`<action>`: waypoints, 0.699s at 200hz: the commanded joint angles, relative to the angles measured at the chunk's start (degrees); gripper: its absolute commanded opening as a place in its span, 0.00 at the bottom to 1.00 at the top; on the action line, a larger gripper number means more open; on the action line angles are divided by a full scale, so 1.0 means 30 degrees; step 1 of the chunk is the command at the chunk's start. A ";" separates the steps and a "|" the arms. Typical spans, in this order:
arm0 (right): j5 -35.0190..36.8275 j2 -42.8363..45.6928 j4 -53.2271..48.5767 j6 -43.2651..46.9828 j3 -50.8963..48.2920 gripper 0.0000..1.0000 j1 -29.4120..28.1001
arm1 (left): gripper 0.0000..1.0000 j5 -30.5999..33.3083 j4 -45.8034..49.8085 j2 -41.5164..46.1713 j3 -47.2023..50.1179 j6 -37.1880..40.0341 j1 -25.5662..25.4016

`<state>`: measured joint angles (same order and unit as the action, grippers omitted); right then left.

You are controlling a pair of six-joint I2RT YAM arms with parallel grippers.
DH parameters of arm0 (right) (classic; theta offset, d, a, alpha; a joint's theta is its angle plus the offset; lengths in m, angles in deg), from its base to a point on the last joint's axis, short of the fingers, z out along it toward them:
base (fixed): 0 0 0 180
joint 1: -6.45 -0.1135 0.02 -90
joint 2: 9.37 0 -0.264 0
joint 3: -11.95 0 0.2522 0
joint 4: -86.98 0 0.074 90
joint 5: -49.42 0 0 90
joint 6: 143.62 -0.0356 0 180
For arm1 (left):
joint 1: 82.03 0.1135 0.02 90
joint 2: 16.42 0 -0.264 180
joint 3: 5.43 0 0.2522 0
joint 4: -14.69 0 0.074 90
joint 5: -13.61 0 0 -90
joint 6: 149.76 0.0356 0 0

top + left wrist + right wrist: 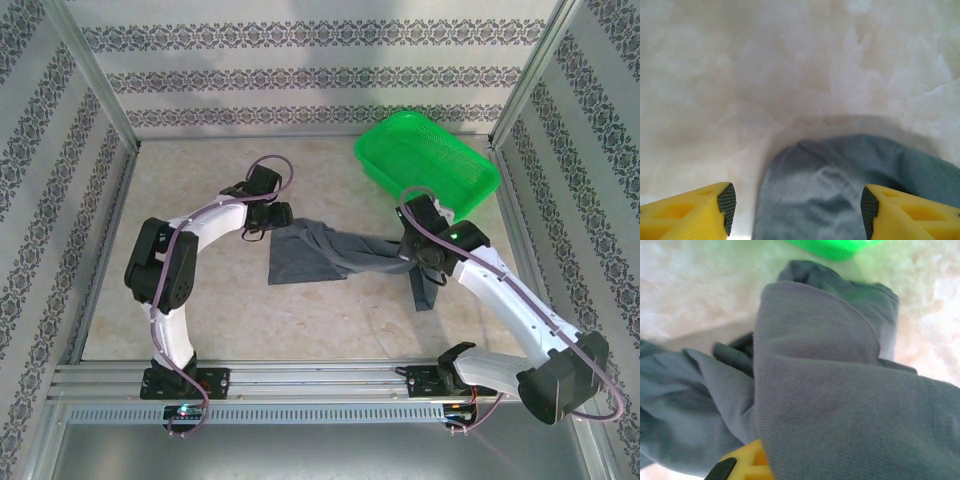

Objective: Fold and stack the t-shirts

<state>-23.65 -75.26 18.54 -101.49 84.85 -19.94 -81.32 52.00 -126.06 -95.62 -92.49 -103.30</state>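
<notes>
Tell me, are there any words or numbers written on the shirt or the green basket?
There is no text to read anywhere.
The grey t-shirt is plain, with no print or tag showing.
The green mesh basket carries no label.
The bands on the walls are ornament, not letters.

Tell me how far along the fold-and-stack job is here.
Done: nothing; no fold or stack shows. In hand: one t-shirt lies rumpled and stretched across the table, its right end bunched over the right gripper, jaws hidden by cloth; the left gripper sits open over the other edge. Left: flattening, folding, stacking.
</notes>
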 commanded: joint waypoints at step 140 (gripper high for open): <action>-0.7459 -0.4571 0.6290 0.3091 0.7631 0.00 0.1786 | 0.00 0.0700 -0.1672 0.6256 0.1261 -0.2104 0.2746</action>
<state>-39.72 -83.52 28.01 -95.24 96.67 -14.08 -81.75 48.55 -115.77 -89.93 -94.08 -100.57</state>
